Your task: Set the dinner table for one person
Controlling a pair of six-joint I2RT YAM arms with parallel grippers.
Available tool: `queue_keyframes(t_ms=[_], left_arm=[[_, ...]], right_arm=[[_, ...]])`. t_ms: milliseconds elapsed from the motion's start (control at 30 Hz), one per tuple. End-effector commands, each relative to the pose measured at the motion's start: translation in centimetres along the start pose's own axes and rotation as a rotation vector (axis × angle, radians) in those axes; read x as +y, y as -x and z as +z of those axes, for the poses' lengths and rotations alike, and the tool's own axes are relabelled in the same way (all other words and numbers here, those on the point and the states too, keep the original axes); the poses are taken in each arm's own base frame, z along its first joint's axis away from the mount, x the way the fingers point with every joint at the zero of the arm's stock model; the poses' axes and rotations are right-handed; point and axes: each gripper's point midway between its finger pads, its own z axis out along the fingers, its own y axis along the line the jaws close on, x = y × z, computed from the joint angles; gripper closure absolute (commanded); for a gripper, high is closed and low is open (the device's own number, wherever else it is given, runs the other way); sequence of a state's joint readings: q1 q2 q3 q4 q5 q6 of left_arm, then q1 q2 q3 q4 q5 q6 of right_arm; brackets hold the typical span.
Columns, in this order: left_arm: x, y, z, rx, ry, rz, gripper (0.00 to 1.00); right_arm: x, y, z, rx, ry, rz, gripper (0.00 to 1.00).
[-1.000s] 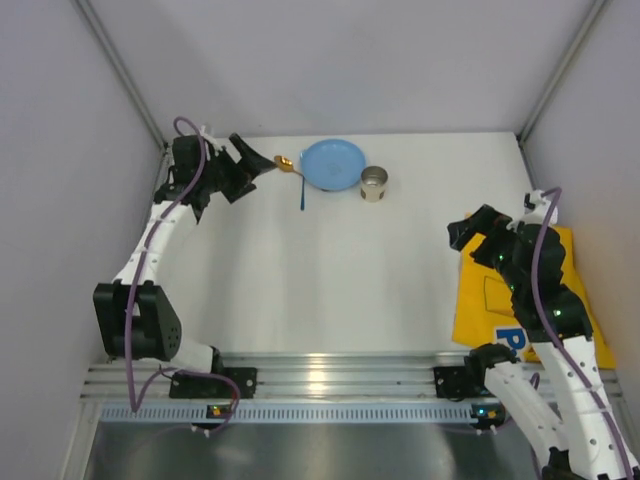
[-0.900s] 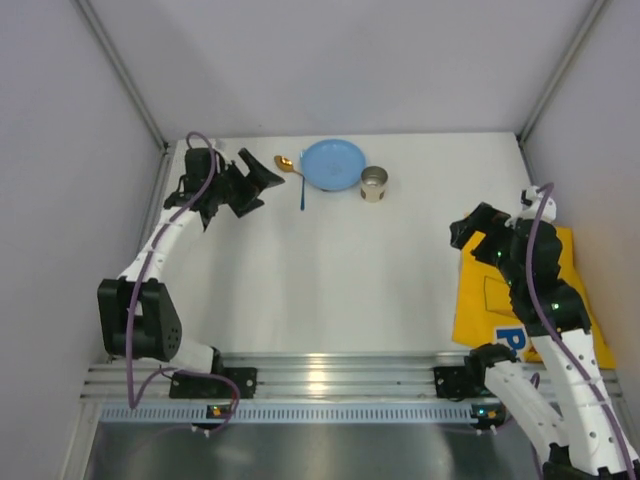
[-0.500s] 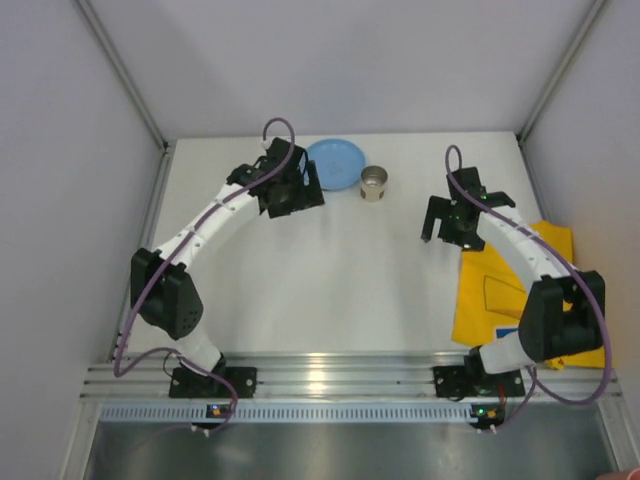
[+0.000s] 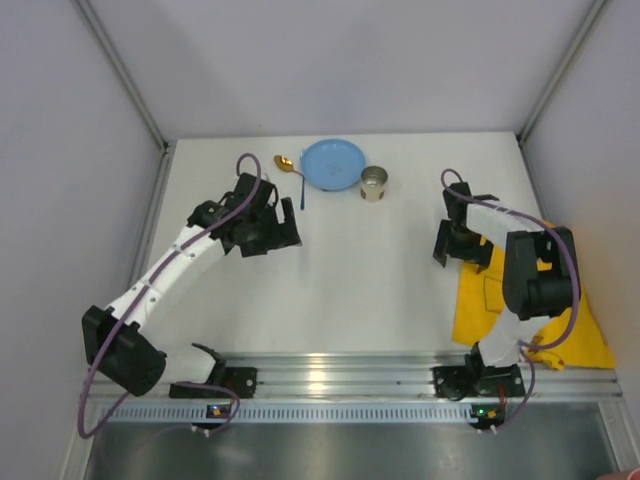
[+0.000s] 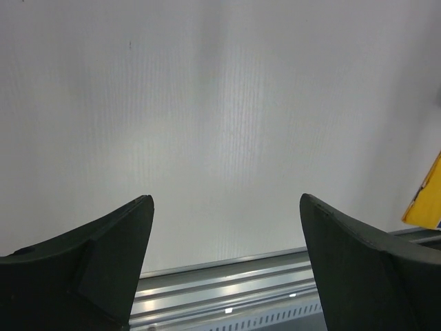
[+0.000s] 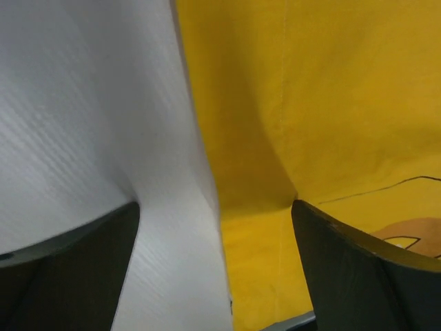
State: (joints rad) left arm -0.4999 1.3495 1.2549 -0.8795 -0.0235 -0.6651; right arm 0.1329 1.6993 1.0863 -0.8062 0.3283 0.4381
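Observation:
The white dinner table [image 4: 350, 270] fills the top view. At its back edge stand a blue plate [image 4: 333, 163], a metal cup [image 4: 373, 184] and a gold spoon with a blue handle [image 4: 292, 172]. A yellow placemat [image 4: 500, 300] lies at the right edge and also shows in the right wrist view [image 6: 310, 103]. My left gripper [image 4: 284, 228] is open and empty over bare table left of centre; its wrist view [image 5: 224, 207] shows table, the front rail and a corner of the placemat. My right gripper [image 4: 458, 248] is open, low over the placemat's left edge, with that edge between the jaws in its wrist view [image 6: 217, 207].
Grey walls enclose the table on three sides. Silver rails [image 4: 340, 375] run along the near edge, where both arm bases are bolted. A corner of the placemat [image 5: 428, 196] shows at the right of the left wrist view.
The left arm swung from the back left corner toward the plate, then pulled back left of centre. The right arm reached forward, then came down over the placemat's left edge.

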Motion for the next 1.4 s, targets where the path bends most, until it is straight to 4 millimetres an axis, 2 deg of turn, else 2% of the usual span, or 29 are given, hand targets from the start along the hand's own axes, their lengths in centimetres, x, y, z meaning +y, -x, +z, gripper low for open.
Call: queue_keyframes(t_ms=[0, 67, 100, 167, 200, 267, 300, 367, 467, 533, 567, 633, 667, 700, 733, 800, 833, 867, 900, 933, 967, 1000, 1033, 1133, 1167, 1233, 1267, 1333, 1367], left_arm=[[1.3, -2.0, -0.8, 0.050, 0.018, 0.016, 0.08], [2.1, -2.5, -0.9, 0.061, 0.046, 0.024, 0.08], [2.3, -2.8, -0.9, 0.071, 0.056, 0.029, 0.09], [2.8, -3.0, -1.0, 0.077, 0.073, 0.036, 0.09], [2.9, -3.0, -1.1, 0.075, 0.073, 0.039, 0.09], [3.0, -3.0, -1.1, 0.071, 0.076, 0.046, 0.09], [2.9, -3.0, -1.1, 0.069, 0.074, 0.046, 0.09], [2.9, -2.9, -0.9, 0.071, 0.077, 0.050, 0.09], [2.9, -2.2, -0.9, 0.055, 0.093, 0.056, 0.09], [3.8, -1.7, -1.1, 0.043, 0.152, 0.061, 0.09], [3.7, -0.8, -1.7, 0.015, 0.165, 0.063, 0.08], [4.5, 0.3, -2.4, -0.020, 0.225, 0.075, 0.08], [4.3, 1.2, -3.0, -0.049, 0.228, 0.081, 0.08], [4.4, 1.7, -3.4, -0.067, 0.240, 0.082, 0.08], [4.8, 2.4, -3.9, -0.099, 0.271, 0.086, 0.08], [4.8, 3.3, -5.2, -0.134, 0.280, 0.087, 0.07], [4.6, 3.9, -5.9, -0.161, 0.277, 0.087, 0.07], [4.7, 4.0, -6.2, -0.169, 0.279, 0.085, 0.07], [4.8, 4.1, -6.4, -0.175, 0.283, 0.085, 0.06], [4.9, 4.1, -6.7, -0.183, 0.282, 0.079, 0.06], [5.0, 4.0, -6.7, -0.186, 0.282, 0.076, 0.06], [5.1, 3.8, -6.8, -0.186, 0.282, 0.073, 0.06], [5.3, 3.4, -6.6, -0.177, 0.287, 0.066, 0.06], [5.4, 2.6, -5.9, -0.161, 0.271, 0.048, 0.06], [5.0, 2.2, -5.7, -0.149, 0.240, 0.041, 0.06], [4.3, 2.0, -4.9, -0.154, 0.194, 0.025, 0.06], [3.3, 1.6, -4.5, -0.136, 0.139, 0.024, 0.06], [1.6, 1.7, -3.0, -0.139, 0.043, 0.031, 0.06], [0.5, 1.5, -2.3, -0.127, -0.004, 0.042, 0.07]], right_arm=[[-1.7, 0.1, 2.4, 0.023, -0.049, 0.062, 0.13], [-1.8, -0.2, 3.3, 0.035, -0.037, 0.081, 0.25], [-2.1, -0.3, 3.8, 0.044, -0.040, 0.091, 0.43], [-2.0, -0.5, 4.4, 0.051, -0.035, 0.093, 0.59], [-1.9, -0.6, 4.6, 0.055, -0.030, 0.090, 0.79], [-1.2, -1.1, 4.9, 0.070, 0.005, 0.086, 0.96], [-0.8, -1.3, 4.9, 0.076, 0.024, 0.084, 1.00], [0.2, -1.9, 4.7, 0.087, 0.071, 0.081, 1.00], [3.4, -2.4, 2.8, 0.082, 0.190, 0.059, 1.00], [7.3, -2.9, -0.2, 0.074, 0.336, 0.036, 1.00], [9.1, -2.6, -2.0, 0.058, 0.404, 0.029, 1.00], [14.0, -2.9, -7.3, 0.037, 0.577, 0.010, 1.00], [16.2, -3.7, -9.9, 0.029, 0.648, -0.018, 1.00], [17.8, -3.9, -11.9, 0.044, 0.700, 0.023, 1.00], [19.7, -3.2, -15.0, 0.028, 0.792, 0.023, 1.00], [22.6, -4.3, -18.8, 0.049, 0.878, 0.016, 1.00], [23.8, -3.6, -21.5, 0.027, 0.939, 0.010, 1.00], [25.1, -4.5, -22.5, 0.051, 0.964, -0.017, 1.00], [26.0, -5.2, -24.2, 0.098, 1.022, -0.020, 0.98], [26.9, -5.4, -25.9, 0.113, 1.075, -0.037, 0.85], [28.1, -6.5, -26.4, 0.153, 1.111, -0.075, 0.57], [28.9, -7.3, -28.1, 0.189, 1.191, -0.123, 0.03], [29.3, -7.5, -29.1, 0.197, 1.218, -0.149, 0.00], [29.4, -8.5, -29.1, 0.232, 1.233, -0.198, 0.00], [28.9, -8.3, -29.3, 0.217, 1.237, -0.203, 0.00], [27.9, -8.5, -28.2, 0.197, 1.201, -0.214, 0.00], [27.0, -8.1, -28.3, 0.164, 1.202, -0.220, 0.00], [25.5, -8.2, -26.5, 0.159, 1.144, -0.210, 0.00], [24.3, -7.6, -26.6, 0.130, 1.138, -0.195, 0.00]])
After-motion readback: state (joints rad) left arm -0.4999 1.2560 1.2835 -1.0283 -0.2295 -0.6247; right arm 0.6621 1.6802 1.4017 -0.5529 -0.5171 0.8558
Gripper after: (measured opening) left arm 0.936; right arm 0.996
